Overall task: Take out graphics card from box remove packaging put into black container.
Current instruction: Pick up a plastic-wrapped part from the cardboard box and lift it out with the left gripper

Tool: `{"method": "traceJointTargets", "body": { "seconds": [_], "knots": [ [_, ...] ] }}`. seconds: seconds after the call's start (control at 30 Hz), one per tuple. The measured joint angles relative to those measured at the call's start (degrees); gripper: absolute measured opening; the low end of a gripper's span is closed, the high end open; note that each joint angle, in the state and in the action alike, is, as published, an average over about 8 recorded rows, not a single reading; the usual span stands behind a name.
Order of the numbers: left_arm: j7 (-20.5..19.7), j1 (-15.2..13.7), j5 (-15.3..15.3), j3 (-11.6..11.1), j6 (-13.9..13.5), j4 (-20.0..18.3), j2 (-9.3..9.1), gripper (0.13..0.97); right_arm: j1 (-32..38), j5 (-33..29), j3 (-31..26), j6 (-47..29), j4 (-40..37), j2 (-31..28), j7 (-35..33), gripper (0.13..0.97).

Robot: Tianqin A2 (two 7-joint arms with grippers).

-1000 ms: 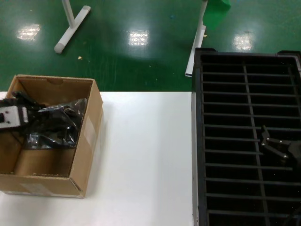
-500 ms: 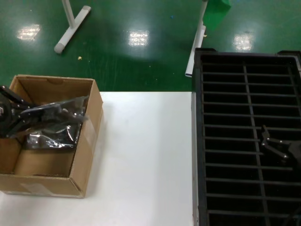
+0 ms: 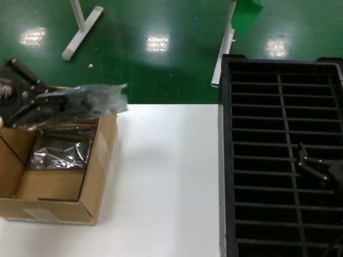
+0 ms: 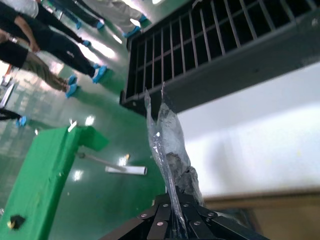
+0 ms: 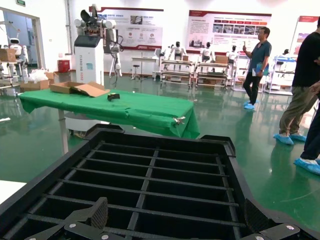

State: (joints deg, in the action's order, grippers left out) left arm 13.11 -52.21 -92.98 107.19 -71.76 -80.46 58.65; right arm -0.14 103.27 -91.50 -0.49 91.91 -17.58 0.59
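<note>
I have my left gripper (image 3: 40, 101) pinched on one end of a bagged item and lifted above the far rim of the box (image 3: 99, 160), so the crinkly grey packaging (image 3: 91, 101) juts out level toward the middle of the worktop (image 3: 166, 176). In my left wrist view the bag (image 4: 167, 150) runs straight out from between my closed fingers, with something dark and solid inside it, which I take to be the graphics card (image 4: 176, 167) (its bracket and board I cannot actually make out through the plastic). So, as I judge it, the first step is nearly done: the card is clear of the box but wrapped, and stripping the bag and slotting the card are both still ahead. Another shiny grey bag (image 3: 56, 152) lies on the box floor; whether it holds anything I cannot tell. My right gripper (image 3: 316, 167) hangs over the black container (image 3: 278, 69), its fingers spread wide with nothing between them, and the slots I can see are all empty. The worktop between box and container carries nothing. The container's near wall stands above the worktop, so that rim, and the thin ribs, look like the things to mind on the carry across. People stand well off on the green floor (image 3: 161, 32).
</note>
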Motion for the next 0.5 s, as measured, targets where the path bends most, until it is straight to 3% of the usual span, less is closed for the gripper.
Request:
{"method": "traceJointTargets", "body": {
  "seconds": [0.23, 0.5],
  "knots": [
    [-8.49, -4.02, 1.64, 1.70, -3.45, -7.02, -0.50, 0.142, 0.00, 0.00, 0.00, 0.00, 0.00, 0.00, 0.00, 0.966],
    [-16.51, -1.63, 2.47, 3.42, -4.33, -14.98, -1.19, 0.142, 0.00, 0.00, 0.00, 0.00, 0.00, 0.00, 0.00, 0.966]
  ]
}}
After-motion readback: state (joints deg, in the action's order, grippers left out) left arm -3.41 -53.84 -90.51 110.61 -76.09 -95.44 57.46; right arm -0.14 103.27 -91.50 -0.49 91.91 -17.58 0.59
